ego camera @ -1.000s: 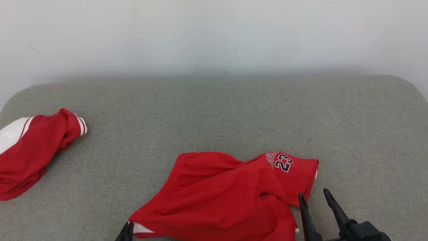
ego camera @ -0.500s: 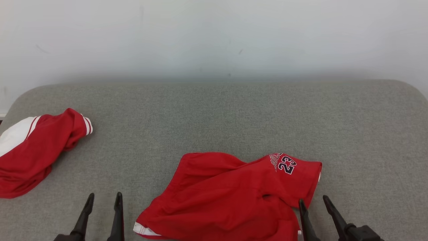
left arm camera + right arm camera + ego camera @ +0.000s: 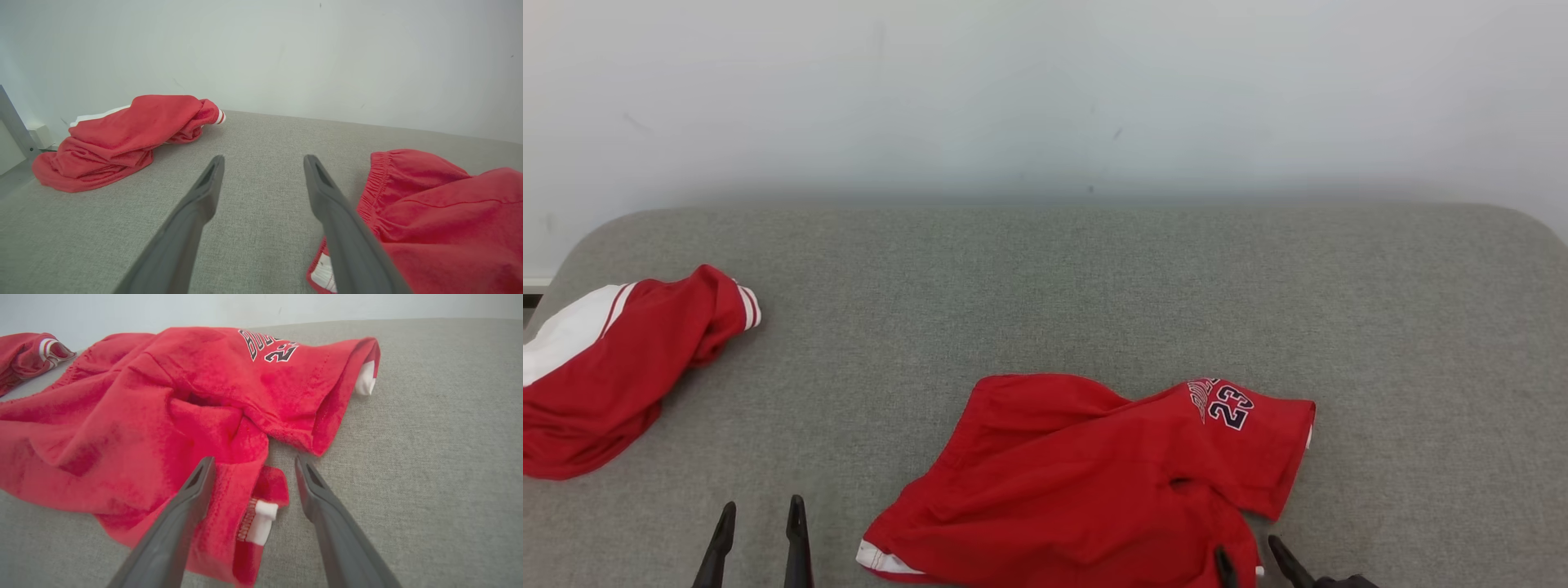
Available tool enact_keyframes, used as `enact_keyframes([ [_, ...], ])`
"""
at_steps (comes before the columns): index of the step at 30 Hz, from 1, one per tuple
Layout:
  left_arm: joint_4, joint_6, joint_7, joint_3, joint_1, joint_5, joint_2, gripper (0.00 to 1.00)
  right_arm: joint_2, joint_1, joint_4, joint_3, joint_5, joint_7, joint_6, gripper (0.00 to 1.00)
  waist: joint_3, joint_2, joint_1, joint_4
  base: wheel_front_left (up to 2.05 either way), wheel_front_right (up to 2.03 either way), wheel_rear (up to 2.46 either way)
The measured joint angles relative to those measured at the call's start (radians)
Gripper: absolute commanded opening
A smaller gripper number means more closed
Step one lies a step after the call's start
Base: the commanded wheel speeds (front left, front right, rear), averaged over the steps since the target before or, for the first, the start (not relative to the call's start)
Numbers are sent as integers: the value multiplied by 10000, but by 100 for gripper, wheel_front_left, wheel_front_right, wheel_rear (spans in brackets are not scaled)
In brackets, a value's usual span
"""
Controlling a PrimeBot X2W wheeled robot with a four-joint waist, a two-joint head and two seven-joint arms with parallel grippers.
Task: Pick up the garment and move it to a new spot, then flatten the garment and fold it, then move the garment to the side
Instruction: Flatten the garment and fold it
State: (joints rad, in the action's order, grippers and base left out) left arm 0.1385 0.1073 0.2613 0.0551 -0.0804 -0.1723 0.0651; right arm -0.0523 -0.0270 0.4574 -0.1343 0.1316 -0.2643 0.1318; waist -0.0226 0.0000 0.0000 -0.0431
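Head view, from the left: a crumpled red-and-white garment (image 3: 596,376) lies at the left edge of the grey fabric worktop (image 3: 1045,278), which runs back to a pale wall (image 3: 1045,90). Right of it, and well apart from it, the left claw (image 3: 761,502) pokes up from the bottom edge, released and holding nothing, with bare worktop between its fingers. Just beside it on the right lie the red basketball shorts (image 3: 1094,482), rumpled, at the near middle of the worktop. Their "23" print (image 3: 1230,406) is on the far right leg and a white-trimmed corner sits at the near left. The right claw (image 3: 1245,545) shows at the shorts' near right edge, also released. Left wrist view has the left claw (image 3: 264,159) spread over bare fabric, the shorts' gathered waistband (image 3: 378,179) just to its right. Right wrist view shows the right claw (image 3: 254,459) with its fingers spread either side of a white hem tab (image 3: 259,522), not pinching it.
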Motion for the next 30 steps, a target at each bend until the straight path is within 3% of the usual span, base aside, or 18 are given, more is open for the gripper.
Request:
enact_keyframes([
  [2, 54, 38, 0, 44, -2, 42, -40, 100, -19, 84, 341, -117, 98, -2, 0, 100, 16, 0, 0, -43, 0, 0, 0],
  [4, 88, 71, 0, 75, -2, 61, -65, 100, -33, 166, 679, -272, 244, -2, 0, 24, 27, 0, 0, -83, 0, 0, 0],
  [5, 104, 73, 0, 84, -2, 82, -81, 100, -36, 242, 807, -355, 324, 0, 0, 0, 30, 0, 0, -99, 0, 0, 0],
  [18, 244, 159, 0, -27, 1, 33, -136, 100, -410, 683, 343, -401, 604, 0, 0, 0, -58, 0, 1, -101, 0, 0, 0],
  [24, 311, 128, 0, -251, 6, -127, -138, 100, -698, 665, 474, 364, 508, -2, 0, 0, -68, 0, 1, -69, 0, 0, 0],
  [25, 316, 113, 0, -268, 6, -128, -142, 100, -696, 650, 493, 368, 508, 0, 0, 86, -71, 0, 0, -58, 0, 0, 0],
  [26, 322, 100, 0, -288, 6, -134, -138, 100, -677, 637, 504, 368, 512, 0, 0, 100, -70, 0, 0, -46, 0, 0, 0],
  [30, 347, 69, 0, -353, 6, -155, -140, 100, -685, 593, 447, 407, 529, -2, 0, 100, -70, 0, 1, -41, 0, 0, 0],
])
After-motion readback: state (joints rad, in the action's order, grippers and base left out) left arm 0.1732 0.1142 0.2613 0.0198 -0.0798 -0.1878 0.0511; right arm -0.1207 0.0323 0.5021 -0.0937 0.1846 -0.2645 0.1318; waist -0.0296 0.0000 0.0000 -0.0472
